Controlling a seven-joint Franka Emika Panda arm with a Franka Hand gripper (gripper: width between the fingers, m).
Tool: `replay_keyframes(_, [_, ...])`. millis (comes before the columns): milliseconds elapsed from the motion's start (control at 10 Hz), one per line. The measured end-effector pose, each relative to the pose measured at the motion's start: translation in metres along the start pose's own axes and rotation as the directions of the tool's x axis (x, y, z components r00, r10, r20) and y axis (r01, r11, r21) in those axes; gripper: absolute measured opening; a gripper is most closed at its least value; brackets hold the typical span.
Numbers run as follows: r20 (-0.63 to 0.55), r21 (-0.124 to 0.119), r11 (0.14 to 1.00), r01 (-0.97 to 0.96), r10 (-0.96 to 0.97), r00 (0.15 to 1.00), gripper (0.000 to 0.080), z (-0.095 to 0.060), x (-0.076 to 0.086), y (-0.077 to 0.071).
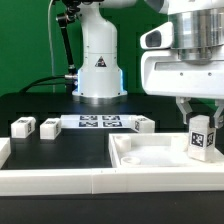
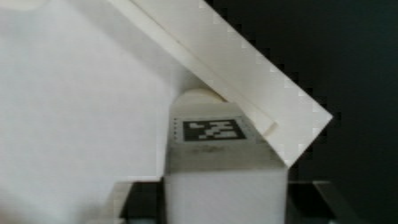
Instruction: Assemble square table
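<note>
The square table's tabletop (image 1: 150, 152), a white tray with a raised rim, lies at the exterior view's right. My gripper (image 1: 200, 122) is shut on a short white leg (image 1: 201, 138) with a black-and-white tag, held upright over the tray's right corner. In the wrist view the leg (image 2: 222, 160) sits between the dark fingers (image 2: 146, 203), with the tabletop (image 2: 80, 100) and its rim corner (image 2: 249, 75) beyond it. Whether the leg touches the tray cannot be told. Three more legs (image 1: 22, 126) (image 1: 48, 127) (image 1: 146, 123) rest on the black table.
The marker board (image 1: 100, 122) lies between the loose legs, in front of the robot base (image 1: 98, 70). A long white border wall (image 1: 60, 182) runs along the front edge. Black cables trail at the back left.
</note>
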State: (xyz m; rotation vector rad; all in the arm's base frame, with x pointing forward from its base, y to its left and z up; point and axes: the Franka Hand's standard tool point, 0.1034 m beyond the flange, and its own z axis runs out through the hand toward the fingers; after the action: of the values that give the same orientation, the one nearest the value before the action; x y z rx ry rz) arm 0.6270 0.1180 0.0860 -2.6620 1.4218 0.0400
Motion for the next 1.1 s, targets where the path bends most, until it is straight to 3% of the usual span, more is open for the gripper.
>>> replay_keyframes(200, [0.009,0.000,0.992,-0.128,0.128,0.992,0.0290,0.0004,-0.0006,0.0002])
replay_keyframes(500, [0.012,0.011,0.987,-0.162,0.162,0.987,0.0290,0.0008,-0.0006,-0.0013])
replay_keyframes(700, [0.016,0.005,0.998,-0.056,0.056,0.998,0.0574,-0.0002,0.0004,-0.0008])
replay_keyframes(800, [0.015,0.007,1.000,0.017,-0.017,1.000,0.0574,-0.0005,0.0019,-0.0012])
replay_keyframes(900, [0.013,0.010,0.993,0.115,-0.115,0.993,0.0634,0.0001,0.0029,-0.0009])
replay_keyframes(1100, [0.011,0.010,0.971,0.241,-0.241,0.970,0.0645,0.0003,0.0026,-0.0010])
